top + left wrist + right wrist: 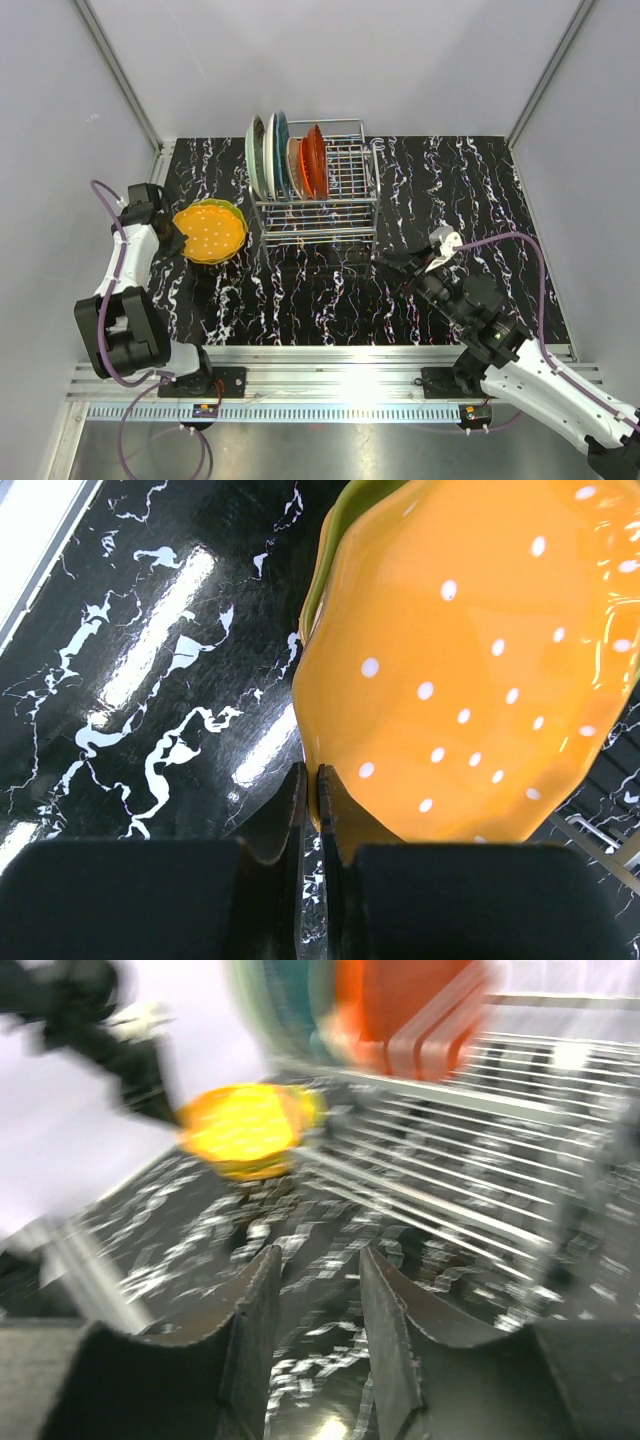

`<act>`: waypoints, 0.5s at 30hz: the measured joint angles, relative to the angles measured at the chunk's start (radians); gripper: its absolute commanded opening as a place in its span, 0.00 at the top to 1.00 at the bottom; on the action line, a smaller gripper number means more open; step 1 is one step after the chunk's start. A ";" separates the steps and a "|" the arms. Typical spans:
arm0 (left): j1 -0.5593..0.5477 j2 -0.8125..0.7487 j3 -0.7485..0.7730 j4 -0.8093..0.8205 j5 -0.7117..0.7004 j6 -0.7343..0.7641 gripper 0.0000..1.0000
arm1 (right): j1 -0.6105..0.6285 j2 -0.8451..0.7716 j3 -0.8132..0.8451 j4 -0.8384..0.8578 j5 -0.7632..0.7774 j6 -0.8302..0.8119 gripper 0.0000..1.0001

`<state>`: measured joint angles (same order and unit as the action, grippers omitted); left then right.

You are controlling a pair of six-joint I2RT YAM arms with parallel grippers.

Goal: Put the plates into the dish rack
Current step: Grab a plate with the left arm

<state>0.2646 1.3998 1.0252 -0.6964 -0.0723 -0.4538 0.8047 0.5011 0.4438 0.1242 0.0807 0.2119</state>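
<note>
An orange plate (208,232) with white dots lies over a yellow-green plate (238,213) on the table, left of the dish rack (318,208). My left gripper (180,240) is shut on the orange plate's left rim; in the left wrist view its fingertips (312,790) pinch the edge of the orange plate (470,670), with the green plate (335,540) showing behind. Mint green (256,155), teal (281,148), cream (295,165) and red-orange (315,160) plates stand upright in the rack's left half. My right gripper (385,262) is open and empty, raised in front of the rack (450,1180).
The rack's right half holds no plates. White walls and metal frame posts enclose the black marbled table (300,300). The right wrist view is blurred by motion; the orange plate (245,1130) shows left of its centre.
</note>
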 measured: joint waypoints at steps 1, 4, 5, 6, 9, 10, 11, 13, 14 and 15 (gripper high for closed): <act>0.000 -0.006 0.000 -0.002 0.001 0.002 1.00 | 0.000 0.006 0.000 0.015 -0.050 0.002 0.52; 0.000 -0.011 0.000 -0.006 0.008 0.006 1.00 | 0.010 0.063 0.012 0.062 -0.186 0.008 0.48; 0.000 -0.011 0.000 -0.009 0.011 0.006 1.00 | 0.024 0.087 0.020 0.069 -0.211 0.006 0.45; 0.000 -0.011 0.000 -0.010 0.014 0.007 1.00 | 0.049 0.121 0.031 0.077 -0.234 0.003 0.44; 0.000 -0.012 0.000 -0.011 0.020 0.009 1.00 | 0.202 0.233 0.072 0.096 -0.240 -0.048 0.43; 0.000 -0.013 0.000 -0.012 0.023 0.009 1.00 | 0.262 0.276 0.091 0.096 -0.233 -0.072 0.43; 0.001 -0.016 -0.001 -0.012 0.026 0.009 1.00 | 0.307 0.319 0.108 0.096 -0.220 -0.091 0.42; 0.001 -0.025 -0.004 -0.011 0.029 0.010 1.00 | 0.393 0.436 0.167 0.099 -0.181 -0.145 0.41; 0.001 -0.031 -0.005 -0.013 0.031 0.010 1.00 | 0.424 0.499 0.197 0.098 -0.159 -0.173 0.40; 0.001 -0.037 -0.007 -0.013 0.033 0.010 1.00 | 0.451 0.562 0.229 0.101 -0.126 -0.201 0.41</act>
<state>0.2657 1.3632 1.0180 -0.7090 -0.0391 -0.4438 1.2556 1.0626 0.6727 0.2253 -0.0448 0.0105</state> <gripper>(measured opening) 0.066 0.592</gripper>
